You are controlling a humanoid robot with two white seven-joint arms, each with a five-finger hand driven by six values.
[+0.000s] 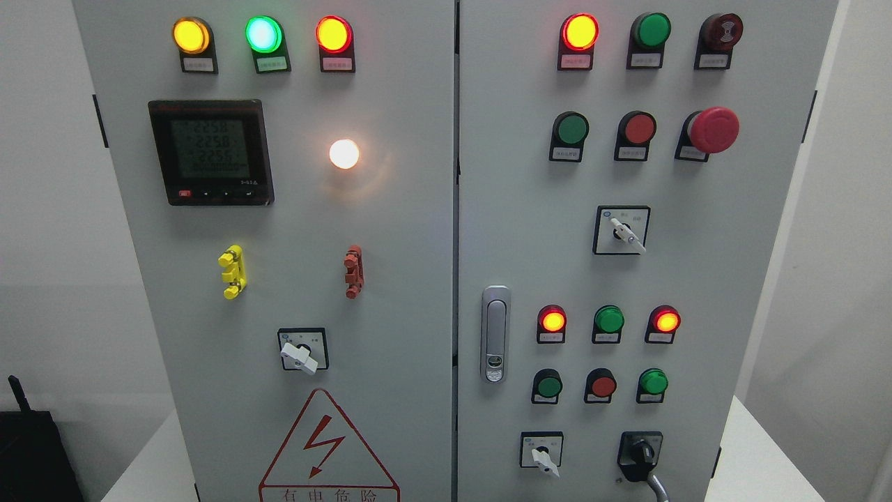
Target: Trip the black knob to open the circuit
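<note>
White walls frame a grey electrical cabinet (390,230) that fills nearly all we can see, its two doors meeting at a dark vertical seam near the middle. On the left door we find a yellow lamp (191,35), a green lamp (263,34) and a red lamp (333,34) glowing in a row, a digital meter (210,152) with dim figures below them, and a bright white lamp (344,154) beside it. Lower down sit a yellow bracket (233,272), a red bracket (354,271), a white selector switch (301,354) and a red lightning warning triangle (327,446). On the right door we see a red mushroom button (712,130), rows of green and red lamps and buttons, and a metal door latch (495,333) just beside the seam. The black knob (640,454) sits at the lower right of that door, near the bottom edge, with a white selector (542,453) to its left and a grey cable (658,488) running down from it. Open wall lies on both sides of the cabinet, and a dark box (31,453) occupies the lower left corner. Neither of our hands shows, so we cannot tell how the fingers stand.
</note>
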